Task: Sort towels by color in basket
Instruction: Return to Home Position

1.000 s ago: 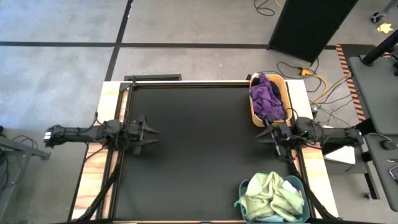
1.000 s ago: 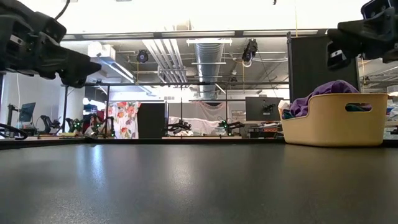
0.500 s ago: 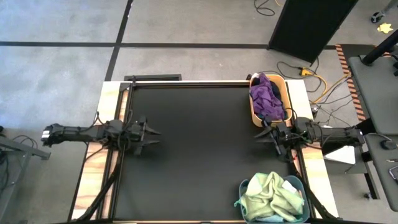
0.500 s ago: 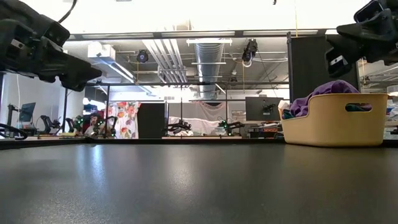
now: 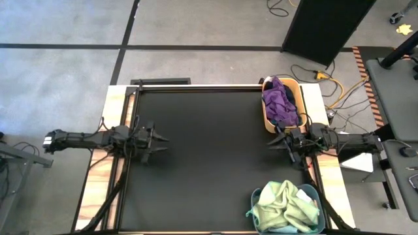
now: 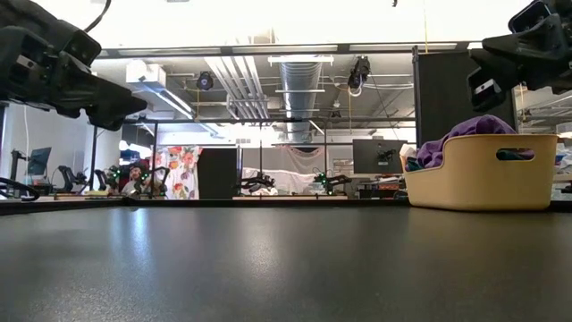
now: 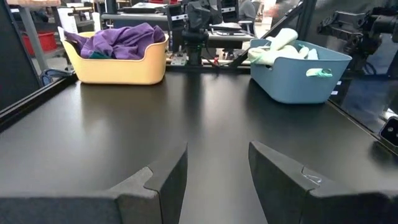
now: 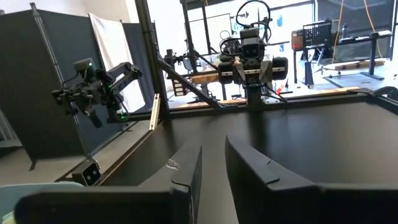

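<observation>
Your left gripper [image 5: 159, 139] hangs above the left edge of the black table [image 5: 202, 163], jaws released and holding nothing, the two dark fingers [image 7: 165, 177] parted with bare tabletop between them. Your right gripper [image 5: 277, 138] hangs over the table's right edge, facing the left one across the width of the table, just on the near side of the yellow bin [image 6: 474, 179]. Its jaws are likewise released, though by a narrower gap, and they grasp nothing.

The towels are all in the two bins on the right side of the table. A purple towel [image 5: 277, 98] lies crumpled in the yellow bin at the far right corner, heaped well above the rim in soft folds. A teal green towel [image 7: 93, 55] shows beneath the purple one and also through the bin's handle slot. The pale yellow-green towels [image 5: 282, 205] fill the blue bin [image 7: 298, 78] at the near right corner, a loose, rumpled pile that rises over its rim and spills a little at one side. The two bins stand well apart, with the right gripper between them.
</observation>
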Motion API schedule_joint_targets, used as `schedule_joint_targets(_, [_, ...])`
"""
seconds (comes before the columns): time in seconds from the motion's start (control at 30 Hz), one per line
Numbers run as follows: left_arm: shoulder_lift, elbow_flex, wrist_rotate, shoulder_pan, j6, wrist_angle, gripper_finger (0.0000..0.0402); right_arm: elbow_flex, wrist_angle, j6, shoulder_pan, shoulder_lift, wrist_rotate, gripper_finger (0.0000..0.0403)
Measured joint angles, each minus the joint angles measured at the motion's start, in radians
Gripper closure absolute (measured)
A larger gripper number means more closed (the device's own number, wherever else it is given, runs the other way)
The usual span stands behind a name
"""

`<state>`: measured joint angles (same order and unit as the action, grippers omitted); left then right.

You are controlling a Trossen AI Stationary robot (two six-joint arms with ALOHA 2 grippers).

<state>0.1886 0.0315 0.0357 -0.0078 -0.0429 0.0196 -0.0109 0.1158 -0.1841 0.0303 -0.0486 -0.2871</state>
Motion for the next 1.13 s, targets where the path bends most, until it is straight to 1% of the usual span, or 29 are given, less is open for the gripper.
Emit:
schedule_joint_targets(0.6, [0.0, 0.0, 0.0, 0.0, 0.0, 0.003, 0.0245, 0.0, 0.0, 0.0, 0.0, 0.0, 0.0, 0.0309])
schedule_joint_targets(1.13, [0.0, 0.0, 0.0, 0.0, 0.0, 0.003, 0.0245, 0.001, 0.0, 0.0, 0.0, 0.0, 0.0, 0.034])
